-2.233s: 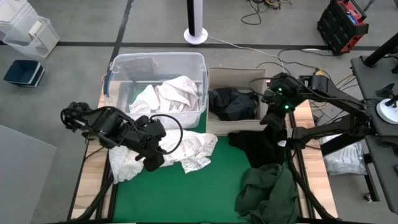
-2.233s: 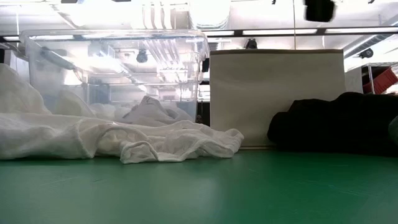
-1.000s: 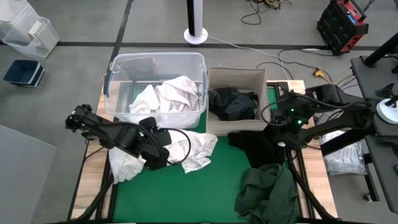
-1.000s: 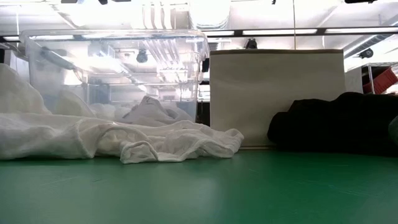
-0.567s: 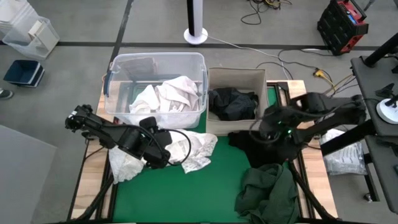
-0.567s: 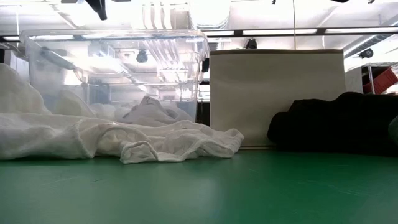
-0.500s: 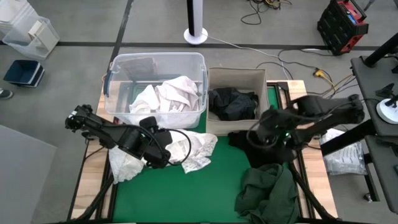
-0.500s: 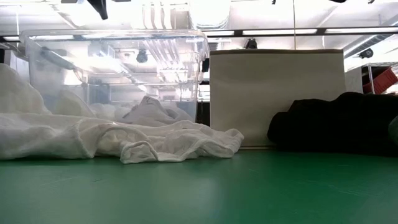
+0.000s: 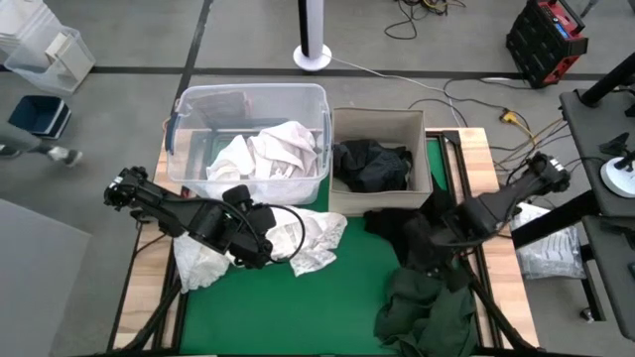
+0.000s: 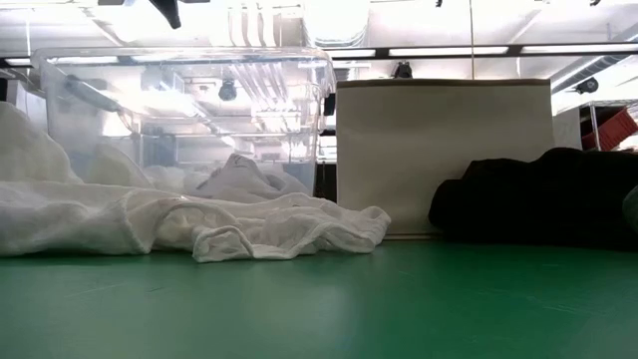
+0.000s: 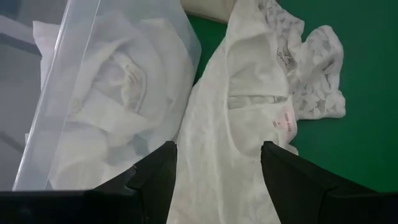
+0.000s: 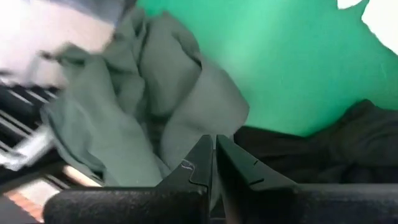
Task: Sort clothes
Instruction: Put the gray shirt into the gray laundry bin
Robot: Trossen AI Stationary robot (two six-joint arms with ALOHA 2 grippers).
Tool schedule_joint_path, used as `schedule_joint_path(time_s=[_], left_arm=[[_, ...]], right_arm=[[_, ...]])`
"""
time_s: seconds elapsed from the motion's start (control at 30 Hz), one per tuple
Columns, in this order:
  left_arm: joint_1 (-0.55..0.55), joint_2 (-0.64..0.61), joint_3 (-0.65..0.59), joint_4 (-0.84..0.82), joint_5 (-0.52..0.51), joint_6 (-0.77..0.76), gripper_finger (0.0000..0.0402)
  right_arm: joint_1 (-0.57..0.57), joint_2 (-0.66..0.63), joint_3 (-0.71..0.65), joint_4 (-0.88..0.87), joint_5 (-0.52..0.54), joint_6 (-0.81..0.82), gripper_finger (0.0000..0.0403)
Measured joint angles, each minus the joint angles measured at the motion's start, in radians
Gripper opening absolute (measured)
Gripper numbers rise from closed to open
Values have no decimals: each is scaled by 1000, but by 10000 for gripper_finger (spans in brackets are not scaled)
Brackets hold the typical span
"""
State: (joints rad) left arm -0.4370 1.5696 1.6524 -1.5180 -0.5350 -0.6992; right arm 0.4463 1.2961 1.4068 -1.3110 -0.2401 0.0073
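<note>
1. The left gripper (image 11: 214,163) is spread wide with nothing in it, right over the white garment (image 9: 308,238), which lies just in front of the clear bin (image 9: 248,99)
2. The right gripper (image 12: 214,149) is pinched closed on nothing, over the black garment (image 9: 412,233), which lies right of the clear bin; the green garment (image 9: 427,307) lies just past it

2 dark arms, looped black cables

Lacy white cloth garment (image 11: 249,124), clear glossy plastic bin (image 9: 248,99) (see-through), matt green mat (image 10: 319,309)
</note>
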Motion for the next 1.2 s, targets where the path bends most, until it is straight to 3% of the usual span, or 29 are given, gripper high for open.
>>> schedule_joint_path(time_s=[0.17,0.4,0.57,0.7,0.83,1.2], left_arm=[[-1,0,0,1,0,-20,210],[-1,0,0,5,-1,-18,210],[-1,0,0,13,-4,-17,210],[-1,0,0,17,-7,-19,210],[-1,0,0,23,-7,-25,210],[-1,0,1,41,-8,-28,210]], right_arm=[[87,-106,-182,113,80,89,12],[149,-286,-456,428,87,253,12],[170,-307,-566,508,87,255,13],[169,-276,-629,511,153,333,21],[170,-231,-635,531,157,386,59],[169,-134,-638,613,190,335,231]])
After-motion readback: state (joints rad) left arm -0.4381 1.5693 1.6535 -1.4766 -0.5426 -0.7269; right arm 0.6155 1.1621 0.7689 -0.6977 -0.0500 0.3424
